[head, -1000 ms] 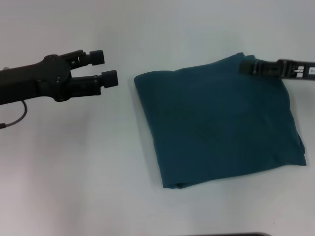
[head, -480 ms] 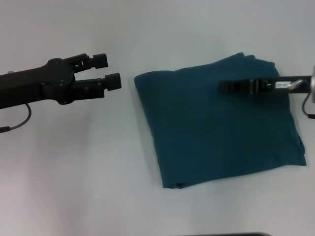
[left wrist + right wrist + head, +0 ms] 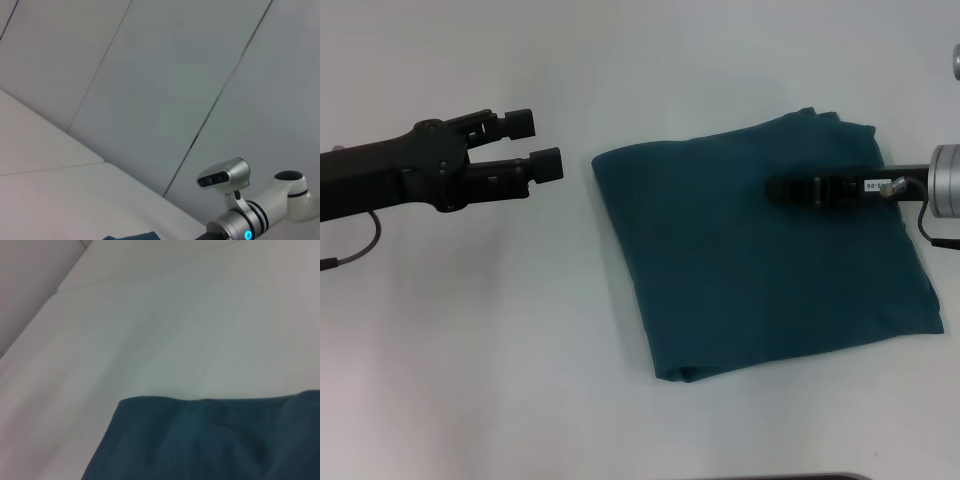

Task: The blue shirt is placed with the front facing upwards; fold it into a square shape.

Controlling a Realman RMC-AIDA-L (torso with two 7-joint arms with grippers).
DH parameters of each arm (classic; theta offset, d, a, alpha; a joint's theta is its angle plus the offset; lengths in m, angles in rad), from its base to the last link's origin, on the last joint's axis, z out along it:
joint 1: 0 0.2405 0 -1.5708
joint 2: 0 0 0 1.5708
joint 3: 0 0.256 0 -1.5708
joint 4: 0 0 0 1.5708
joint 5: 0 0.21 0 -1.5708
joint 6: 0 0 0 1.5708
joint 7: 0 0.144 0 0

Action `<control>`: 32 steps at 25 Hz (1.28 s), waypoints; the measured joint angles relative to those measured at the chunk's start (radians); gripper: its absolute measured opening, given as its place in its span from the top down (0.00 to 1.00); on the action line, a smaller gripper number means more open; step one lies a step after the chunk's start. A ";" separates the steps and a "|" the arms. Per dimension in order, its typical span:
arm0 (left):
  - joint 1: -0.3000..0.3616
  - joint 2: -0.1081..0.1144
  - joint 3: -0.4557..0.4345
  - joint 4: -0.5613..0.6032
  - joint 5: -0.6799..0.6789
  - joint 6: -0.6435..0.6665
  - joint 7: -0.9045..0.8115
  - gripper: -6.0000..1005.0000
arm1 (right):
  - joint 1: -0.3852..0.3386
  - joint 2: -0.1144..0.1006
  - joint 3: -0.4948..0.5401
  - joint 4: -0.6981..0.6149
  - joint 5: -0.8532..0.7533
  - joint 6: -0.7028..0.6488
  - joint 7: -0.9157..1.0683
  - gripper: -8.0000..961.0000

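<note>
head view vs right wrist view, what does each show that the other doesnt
Only the head view shows both arms: the left end effector open over bare table beside the shirt, the right end effector above the shirt's far part, and the blue shirt's whole folded, roughly square outline. Only the right wrist view shows a close look at one rounded folded edge of the shirt. Both show the shirt lying on the white table.
</note>
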 joint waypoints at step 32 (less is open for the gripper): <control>-0.010 0.003 -0.001 -0.001 0.000 -0.007 -0.007 0.07 | -0.091 0.002 0.102 0.083 0.159 -0.019 -0.130 0.92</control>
